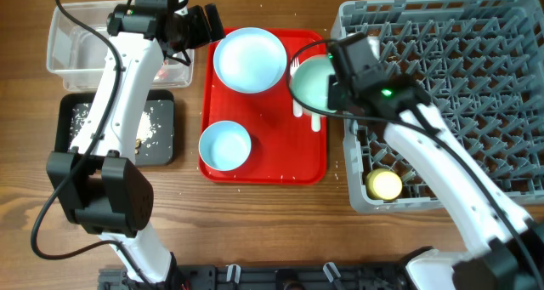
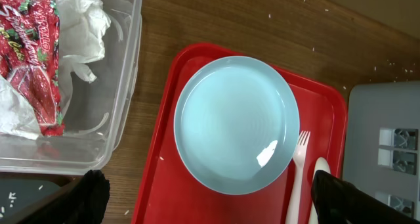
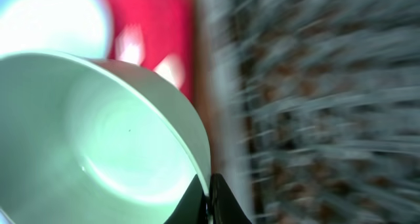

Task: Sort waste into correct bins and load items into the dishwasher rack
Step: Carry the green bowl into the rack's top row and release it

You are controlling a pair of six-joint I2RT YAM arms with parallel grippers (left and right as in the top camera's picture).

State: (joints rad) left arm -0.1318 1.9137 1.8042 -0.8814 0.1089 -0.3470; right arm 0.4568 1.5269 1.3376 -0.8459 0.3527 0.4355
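My right gripper [image 3: 209, 192] pinches the rim of the pale teal round bowl [image 1: 310, 84], tilted at the flat red tray's [image 1: 280, 154] 3 o'clock edge, I judge for slotting into the grey pegged plastic rack [image 1: 476, 35]; my left gripper [image 1: 211, 25] hangs wide, empty, at 10 o'clock.

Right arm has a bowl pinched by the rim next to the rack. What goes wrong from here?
1. The right claw grips the teal bowl only at its rim, and the right wrist view is blurred: it may slip.
2. The bowl hangs by the rack's tray-side wall; it might clip wall or pegs going in.
3. A drop could hit the fork and spoon on the red tray.
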